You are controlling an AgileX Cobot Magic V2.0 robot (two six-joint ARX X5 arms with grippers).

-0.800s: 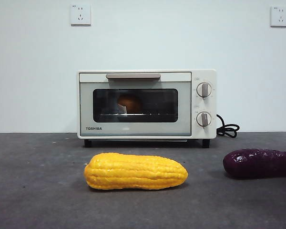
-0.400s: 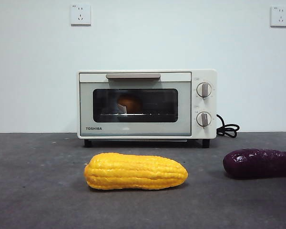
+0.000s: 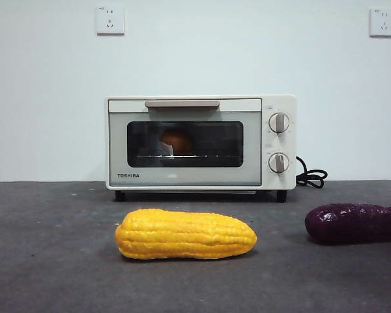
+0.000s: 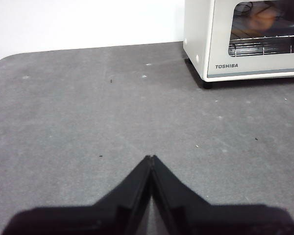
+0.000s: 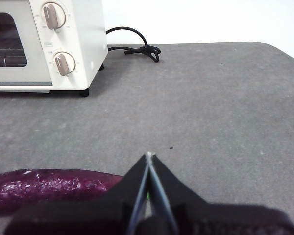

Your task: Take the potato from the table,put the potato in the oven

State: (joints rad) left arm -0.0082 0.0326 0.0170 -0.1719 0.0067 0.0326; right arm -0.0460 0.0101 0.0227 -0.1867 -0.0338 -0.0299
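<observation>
potato (image 3: pixel 176 141) inside shut oven (image 3: pixel 201 142), rounded

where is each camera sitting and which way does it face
Front view: low at table height, looking level across the corn and purple eggplant to the oven, potato behind its closed door; no arm shows.
Left wrist view: on the left arm, looking over its shut tool at bare table and the oven's left corner.
Right wrist view: on the right arm, over its shut tool, seeing the eggplant, knobs and cord.
All three share the oven.
</observation>
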